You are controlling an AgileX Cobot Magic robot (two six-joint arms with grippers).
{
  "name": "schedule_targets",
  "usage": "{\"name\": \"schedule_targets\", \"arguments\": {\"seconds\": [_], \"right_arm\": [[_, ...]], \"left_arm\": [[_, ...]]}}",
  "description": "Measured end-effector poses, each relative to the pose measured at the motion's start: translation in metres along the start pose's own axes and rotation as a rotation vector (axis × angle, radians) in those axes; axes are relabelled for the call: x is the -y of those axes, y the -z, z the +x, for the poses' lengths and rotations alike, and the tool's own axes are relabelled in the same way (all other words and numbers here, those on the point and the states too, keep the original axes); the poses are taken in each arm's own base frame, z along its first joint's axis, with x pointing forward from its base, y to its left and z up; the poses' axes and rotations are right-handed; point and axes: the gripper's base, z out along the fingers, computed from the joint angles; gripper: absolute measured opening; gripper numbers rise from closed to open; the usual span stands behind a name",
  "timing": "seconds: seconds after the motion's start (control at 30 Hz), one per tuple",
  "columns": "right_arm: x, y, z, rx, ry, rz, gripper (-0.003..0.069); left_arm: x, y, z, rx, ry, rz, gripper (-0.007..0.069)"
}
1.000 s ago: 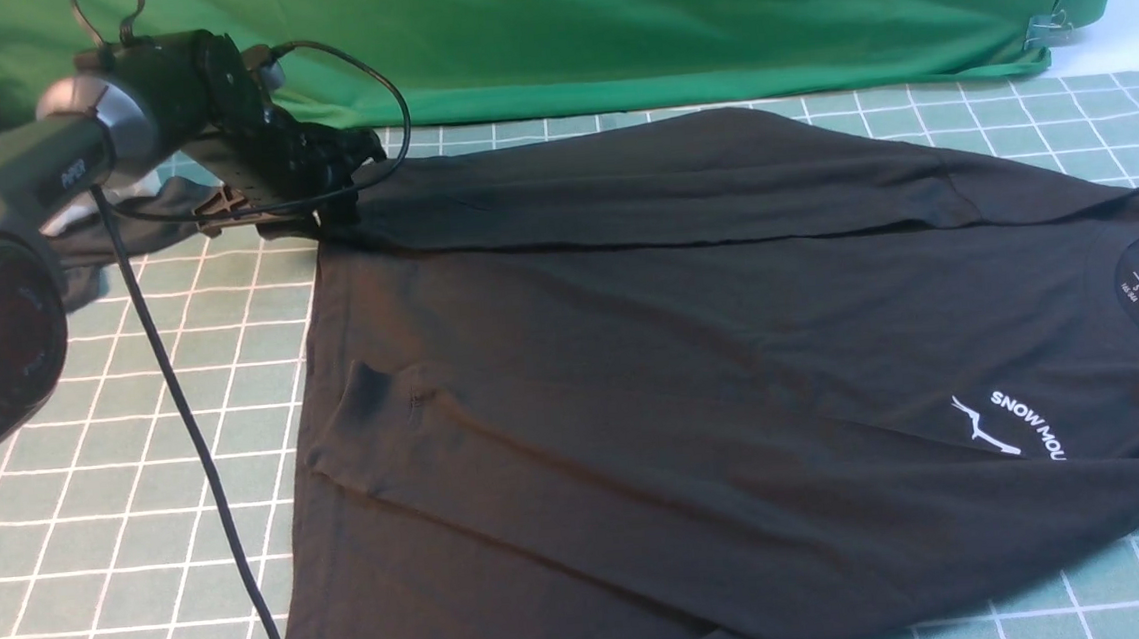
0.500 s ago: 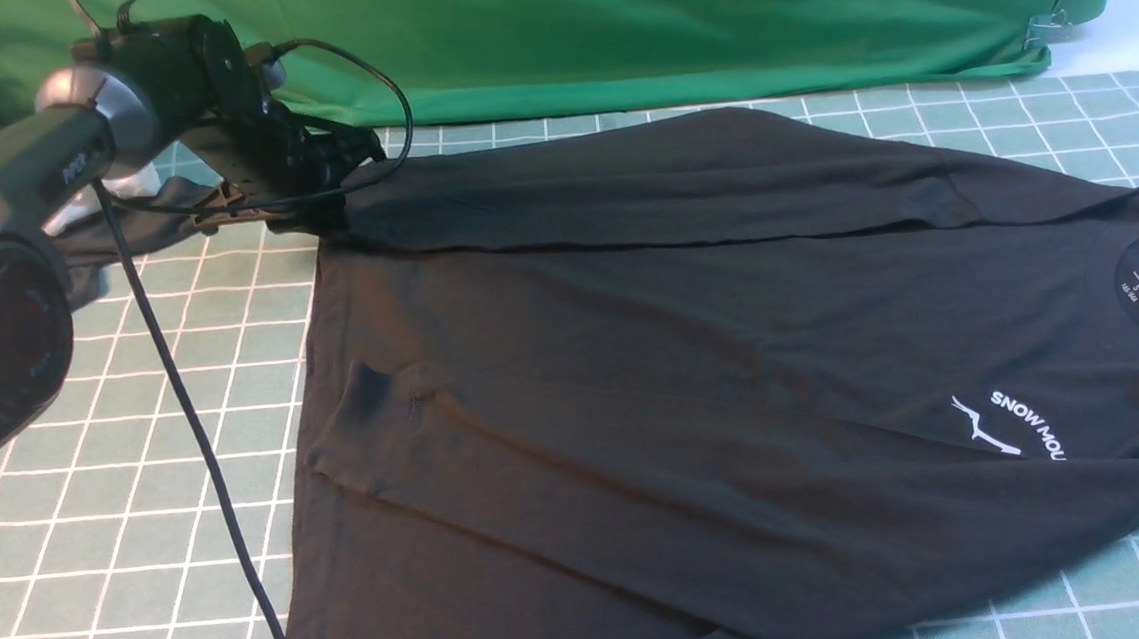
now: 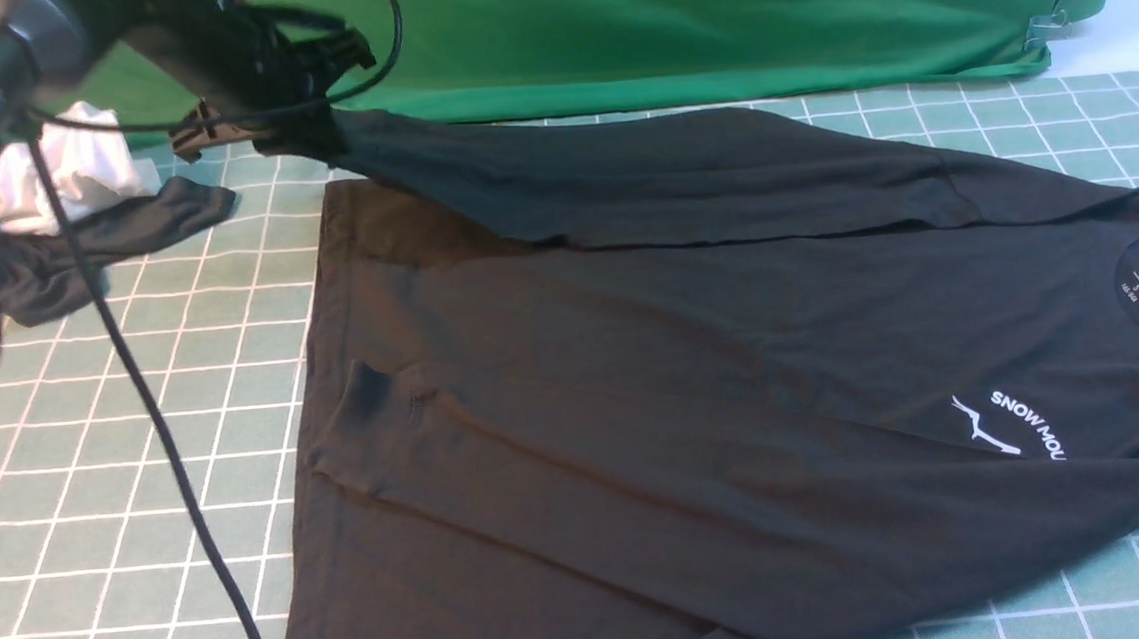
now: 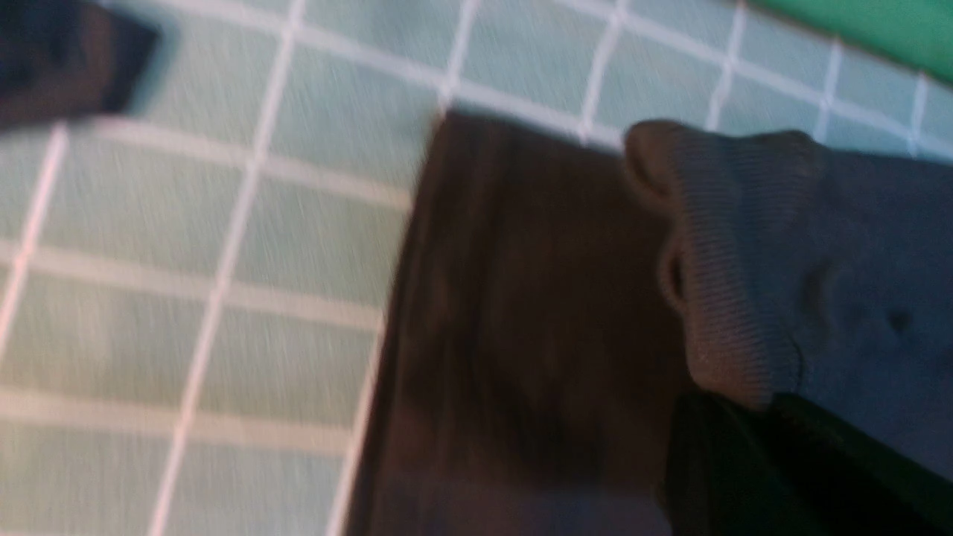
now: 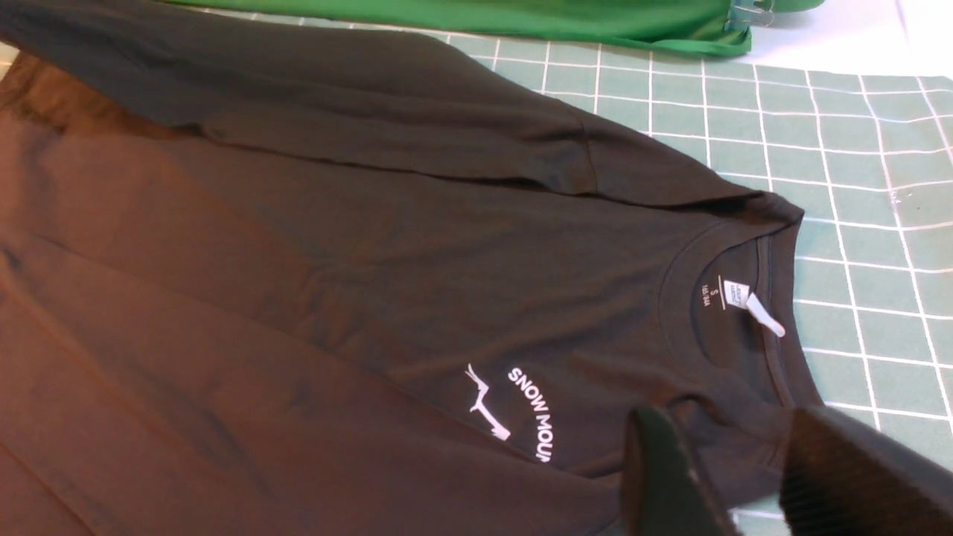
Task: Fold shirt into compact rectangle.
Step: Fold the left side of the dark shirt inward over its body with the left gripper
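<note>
While the left claw [image 3: 310, 127] is clamped on the end of the far sleeve [image 3: 679, 171] and holds it up off the surface [image 3: 89, 473], the rest of the shirt [image 3: 686, 402] lies flat and front side up on the gridded cover. It fills the middle and right of the front view, with the hem to the left and the collar to the right. The held sleeve runs from the shoulder at the right along the shirt's far edge, then rises to the claw at the far left, above the hem's far corner. In the blurred left wrist view the ribbed cuff [image 4: 715, 260] sticks out past the grip and hangs over that corner; the fingers themselves are hard to make out there. The near sleeve lies folded across the body, its end [image 3: 374, 393] close to the hem.

The right claw [image 5: 733, 432] shows only in its own wrist view. Its two fingers [image 5: 655, 476] stand apart with nothing between them, above the shirt's edge just beside the collar. The neck label [image 5: 737, 294] and the white print [image 5: 532, 413] are both in plain sight.

Left of the shirt and apart from it lies a grey garment [image 3: 113, 241], with a white cloth [image 3: 68, 174] just behind. A black cable [image 3: 168, 458] hangs from the left arm, and a green cloth [image 3: 709, 19] closes off the far side
</note>
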Motion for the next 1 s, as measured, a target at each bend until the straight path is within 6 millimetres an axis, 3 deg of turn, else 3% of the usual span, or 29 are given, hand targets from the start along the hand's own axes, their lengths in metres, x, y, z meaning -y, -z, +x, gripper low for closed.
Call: {"name": "schedule_targets", "arguments": {"seconds": [0.07,0.3,0.43,0.53,0.57,0.63,0.77,0.87,1.0], "right_arm": [[0.000,0.000,0.000,0.000,0.000,0.000,0.0237],[0.000,0.000,0.000,0.004,0.001,0.001,0.0237],[0.000,0.000,-0.001,0.010,0.002,0.003,0.0237],[0.000,0.000,-0.001,0.012,0.002,0.003,0.0237],[0.000,0.000,-0.001,0.012,0.002,0.003,0.0237],[0.000,0.000,-0.001,0.013,0.002,0.003,0.0237],[0.000,0.000,-0.001,0.013,0.002,0.004,0.0237],[0.000,0.000,-0.001,0.013,0.002,0.004,0.0237],[0.000,0.000,-0.001,0.013,0.002,0.004,0.0237]], "left_arm": [[0.001,0.006,0.004,-0.044,-0.003,0.000,0.0017],[0.008,0.055,0.040,-0.163,-0.030,0.009,0.0017],[0.002,0.083,0.085,-0.229,-0.039,-0.029,0.0017],[-0.010,0.075,0.120,-0.292,-0.035,-0.070,0.0017],[-0.011,0.074,0.122,-0.287,-0.035,-0.071,0.0017],[-0.023,0.054,0.150,-0.326,-0.024,-0.098,0.0019],[-0.035,0.033,0.176,-0.347,-0.006,-0.112,0.0034],[-0.042,0.024,0.185,-0.333,-0.002,-0.125,0.0090],[-0.042,0.030,0.182,-0.333,-0.038,-0.146,0.0215]]}}
